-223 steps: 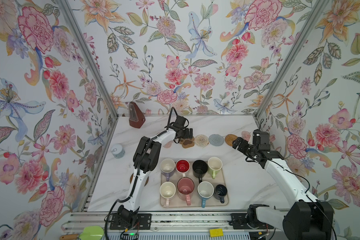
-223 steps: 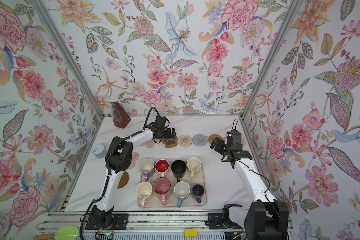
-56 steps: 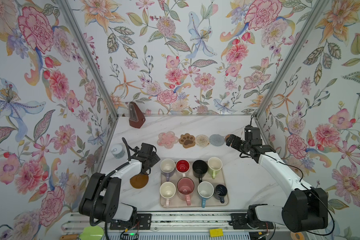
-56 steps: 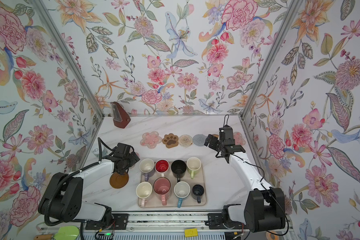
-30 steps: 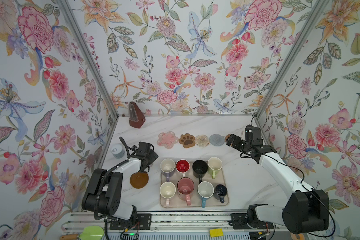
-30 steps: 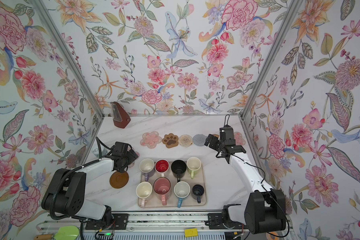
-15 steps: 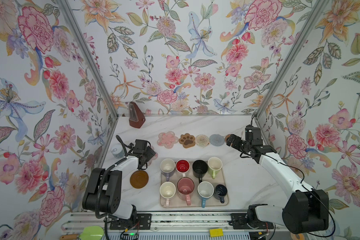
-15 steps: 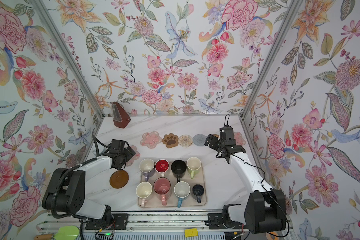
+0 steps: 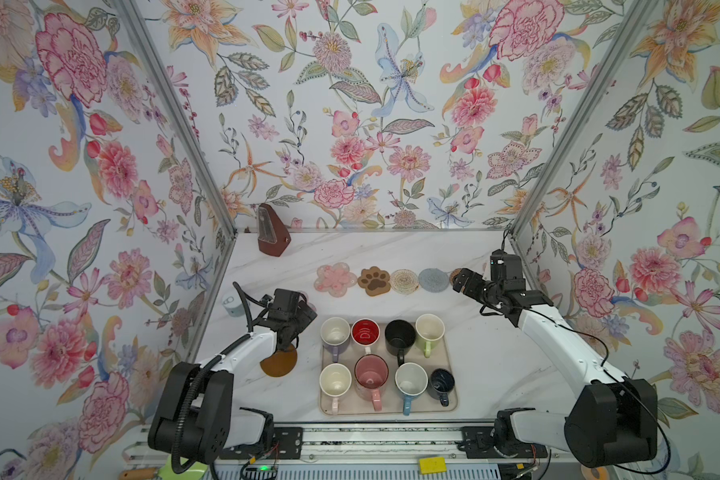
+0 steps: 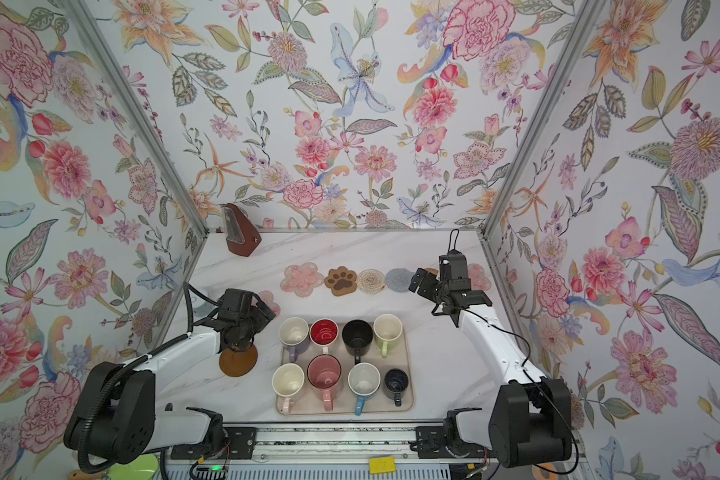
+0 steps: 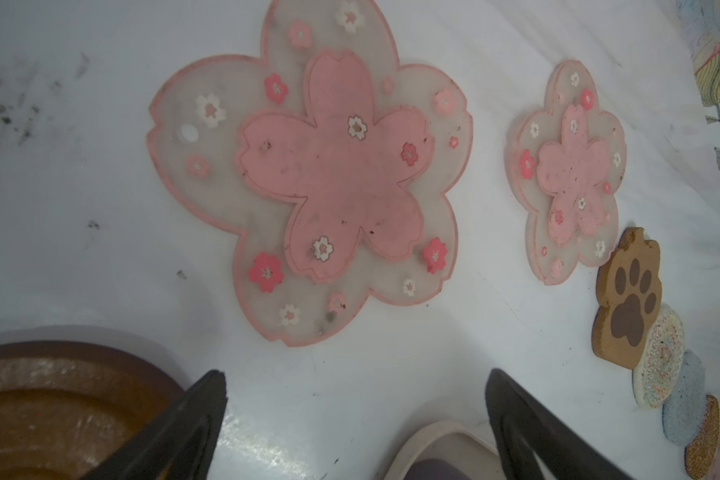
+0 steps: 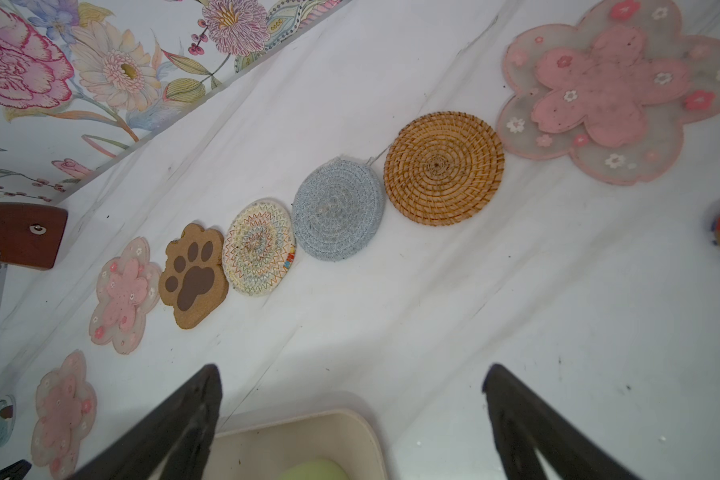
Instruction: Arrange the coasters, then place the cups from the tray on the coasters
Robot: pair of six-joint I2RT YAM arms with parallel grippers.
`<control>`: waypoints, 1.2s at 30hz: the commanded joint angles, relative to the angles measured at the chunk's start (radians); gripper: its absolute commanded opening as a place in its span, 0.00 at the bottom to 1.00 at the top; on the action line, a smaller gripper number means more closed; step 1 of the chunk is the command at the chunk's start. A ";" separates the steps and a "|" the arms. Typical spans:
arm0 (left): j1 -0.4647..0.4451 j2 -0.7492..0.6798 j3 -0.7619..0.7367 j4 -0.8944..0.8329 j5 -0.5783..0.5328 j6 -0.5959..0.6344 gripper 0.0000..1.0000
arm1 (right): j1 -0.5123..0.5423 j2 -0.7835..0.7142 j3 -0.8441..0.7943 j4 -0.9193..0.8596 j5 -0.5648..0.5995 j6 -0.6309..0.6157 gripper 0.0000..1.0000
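Left pincer (image 11: 356,374), open and empty, hovers near a stray pink flower coaster (image 11: 321,174), seemingly to add it to the coaster row (image 9: 391,281).

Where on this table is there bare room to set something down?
Bare marble table lies behind the coaster row, right of the metronome, and right of the tray. The tray is packed with mugs.

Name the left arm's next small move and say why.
Probably lower the open left tool onto the translucent pink flower-shaped coaster and close on its edge: it lies apart from the back row of coasters, just ahead of the empty jaws.
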 commanded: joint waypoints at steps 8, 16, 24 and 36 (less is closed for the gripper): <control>-0.010 0.083 0.008 0.041 0.018 -0.028 0.99 | -0.001 -0.003 0.002 -0.005 0.007 -0.007 0.99; -0.008 0.133 0.021 0.079 0.011 -0.022 0.99 | -0.002 0.002 0.012 -0.007 0.006 -0.008 0.99; 0.002 0.201 0.079 0.089 0.012 0.006 0.99 | -0.002 -0.002 0.016 -0.019 0.013 -0.007 0.99; 0.079 0.286 0.111 0.134 0.018 0.040 0.99 | -0.002 -0.001 0.028 -0.032 0.021 -0.006 0.99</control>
